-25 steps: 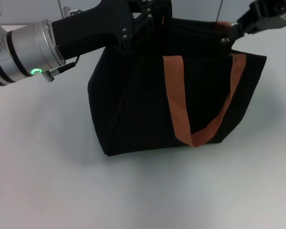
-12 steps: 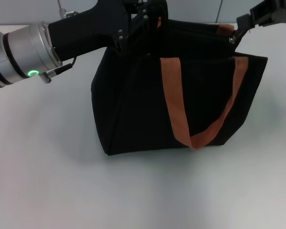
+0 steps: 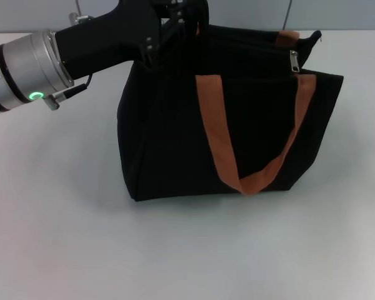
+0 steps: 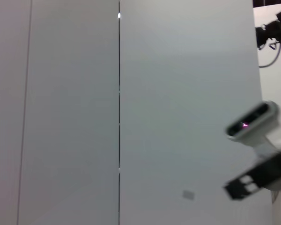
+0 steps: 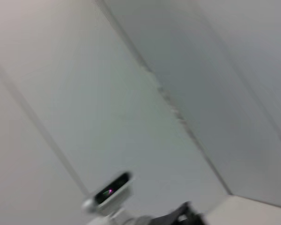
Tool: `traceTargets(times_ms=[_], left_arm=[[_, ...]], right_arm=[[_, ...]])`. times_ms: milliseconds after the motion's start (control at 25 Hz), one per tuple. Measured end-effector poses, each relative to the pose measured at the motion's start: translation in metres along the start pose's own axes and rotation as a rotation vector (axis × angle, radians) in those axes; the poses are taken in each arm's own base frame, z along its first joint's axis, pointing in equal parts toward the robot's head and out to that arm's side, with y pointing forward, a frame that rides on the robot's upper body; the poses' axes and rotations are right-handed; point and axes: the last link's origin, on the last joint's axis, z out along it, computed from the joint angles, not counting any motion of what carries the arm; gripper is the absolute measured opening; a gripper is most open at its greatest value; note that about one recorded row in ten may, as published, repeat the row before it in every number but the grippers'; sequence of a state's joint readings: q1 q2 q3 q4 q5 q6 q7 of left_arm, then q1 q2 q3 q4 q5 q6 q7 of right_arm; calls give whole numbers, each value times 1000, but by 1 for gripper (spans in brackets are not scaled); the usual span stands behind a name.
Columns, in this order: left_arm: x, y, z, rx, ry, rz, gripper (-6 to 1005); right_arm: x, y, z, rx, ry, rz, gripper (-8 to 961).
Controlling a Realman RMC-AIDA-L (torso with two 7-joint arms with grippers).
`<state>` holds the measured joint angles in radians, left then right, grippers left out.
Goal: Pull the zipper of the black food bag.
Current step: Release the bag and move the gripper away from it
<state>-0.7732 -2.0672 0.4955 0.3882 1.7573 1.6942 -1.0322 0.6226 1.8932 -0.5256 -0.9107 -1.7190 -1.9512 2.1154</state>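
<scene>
Bag: the black bag (image 3: 175, 144) sits just above the middle of your head view, on a pale table (image 3: 62, 237); one orange strap (image 3: 237, 150) loops down its near face.
Zipper: the silver pull tab (image 3: 294, 62) hangs at the bag's top edge, at about 2 o'clock from the bag's centre, beside an orange strap end; nothing touches it.
Left gripper: the left gripper (image 3: 186, 15) is at the bag's top far corner, at about 11 o'clock; it meets the dark fabric there; you cannot tell how far its fingers are parted, or whether they hold the cloth.
Right gripper: not visible in the head view; its wrist camera shows only wall, so the fingers' state is unknown.
Handling: judge the bag soft and light; it will likely sag or slide when tugged, so brace it; the tab looks small, smooth and loose, so pinch it squarely across its flat faces and pull along the track.
</scene>
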Motion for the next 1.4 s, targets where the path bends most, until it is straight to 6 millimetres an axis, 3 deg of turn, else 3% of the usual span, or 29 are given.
traceTargets(times_ms=[280, 480, 520, 560, 600, 800, 960, 1080, 1200, 1320, 1360, 1400], left_arm=[[-1, -5, -5, 32, -22, -51, 68], [-5, -6, -13, 60, -40, -95, 69], [-10, -7, -16, 91, -58, -103, 69], [-10, -7, -16, 91, -58, -103, 69], [-13, -10, -18, 125, -67, -106, 69], [-16, -16, -23, 172, -77, -127, 69], [-19, -15, -31, 193, -81, -152, 70], [-23, -11, -46, 219, -92, -156, 70], [-19, -14, -70, 260, -131, -147, 133], [-16, -16, -78, 271, -146, -151, 197], [-8, -19, -97, 283, -174, -162, 218], [-7, -19, -101, 283, -175, -162, 239]], right_arm=[[69, 11, -18, -118, -87, -286, 508], [120, 17, -15, -121, -89, -425, 739], [139, 18, -13, -108, -89, -450, 741], [139, 18, -13, -108, -89, -450, 744], [155, 19, -12, -90, -97, -467, 746], [178, 20, -9, -42, -80, -476, 754], [184, 16, -6, -24, -52, -464, 755], [187, 12, 0, -11, -31, -454, 756], [190, 5, 9, 15, -1, -451, 757], [192, 2, 13, 26, 14, -448, 757], [193, 0, 15, 36, 21, -448, 758], [195, -1, 16, 45, 26, -451, 758]])
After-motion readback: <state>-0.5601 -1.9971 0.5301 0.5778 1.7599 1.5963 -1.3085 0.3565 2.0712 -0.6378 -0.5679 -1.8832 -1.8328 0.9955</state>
